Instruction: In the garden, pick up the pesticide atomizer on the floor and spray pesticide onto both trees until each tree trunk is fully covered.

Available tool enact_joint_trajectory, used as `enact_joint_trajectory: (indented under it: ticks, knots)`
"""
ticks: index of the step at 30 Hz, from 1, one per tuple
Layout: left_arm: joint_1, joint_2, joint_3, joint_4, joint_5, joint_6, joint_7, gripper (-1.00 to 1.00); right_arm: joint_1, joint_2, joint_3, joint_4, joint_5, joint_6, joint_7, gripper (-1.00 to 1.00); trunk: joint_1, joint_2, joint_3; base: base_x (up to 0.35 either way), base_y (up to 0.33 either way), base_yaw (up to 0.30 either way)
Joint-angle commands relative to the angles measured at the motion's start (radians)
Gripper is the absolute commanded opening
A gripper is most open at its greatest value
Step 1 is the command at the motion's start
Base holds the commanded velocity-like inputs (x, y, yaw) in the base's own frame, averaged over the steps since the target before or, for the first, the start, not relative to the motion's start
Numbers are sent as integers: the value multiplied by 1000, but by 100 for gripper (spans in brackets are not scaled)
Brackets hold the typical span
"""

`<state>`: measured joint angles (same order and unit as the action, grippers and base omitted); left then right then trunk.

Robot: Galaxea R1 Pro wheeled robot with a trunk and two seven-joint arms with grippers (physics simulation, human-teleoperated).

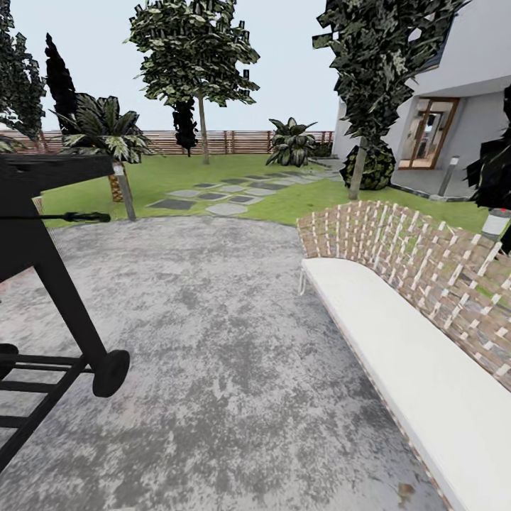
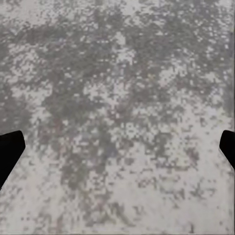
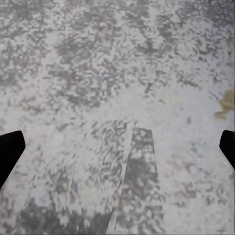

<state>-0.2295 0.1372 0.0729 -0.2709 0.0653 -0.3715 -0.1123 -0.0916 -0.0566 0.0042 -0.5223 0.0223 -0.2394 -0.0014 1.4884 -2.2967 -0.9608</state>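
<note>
I stand on a grey paved patio with the garden's lawn (image 1: 298, 202) ahead. Two trees rise from the grass: one far off by the fence, with a thin bare trunk (image 1: 204, 135), and a nearer one on the right with a pale trunk (image 1: 357, 174). The pesticide atomizer is out of view. My left gripper (image 2: 117, 152) is open over bare paving, its black fingertips (image 2: 10, 152) at the frame's edges. My right gripper (image 3: 117, 152) is also open, with nothing between its fingertips (image 3: 10, 152).
A black wheeled grill (image 1: 42, 248) stands close on the left. A wicker sofa (image 1: 426, 262) with a white cushion runs along the right. Stepping stones (image 1: 227, 199) cross the lawn toward a slatted fence (image 1: 241, 142). A palm (image 1: 106, 135), a house (image 1: 454, 106) and a white-topped post (image 1: 495, 223) are beyond.
</note>
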Motion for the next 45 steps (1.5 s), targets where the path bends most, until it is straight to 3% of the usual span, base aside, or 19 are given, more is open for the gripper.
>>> enact_joint_trajectory:
  ticks: [1, 45]
  knots:
    - [-1, 0, 7, 1, 7, -1, -10, 100, 0, 0, 0, 1, 2, -3, 0, 100, 0, 0, -1, 339, -78, 2]
    - [-1, 1, 7, 1, 7, -1, -10, 100, 0, 0, 0, 1, 2, -3, 0, 100, 0, 0, -1, 340, -15, 34]
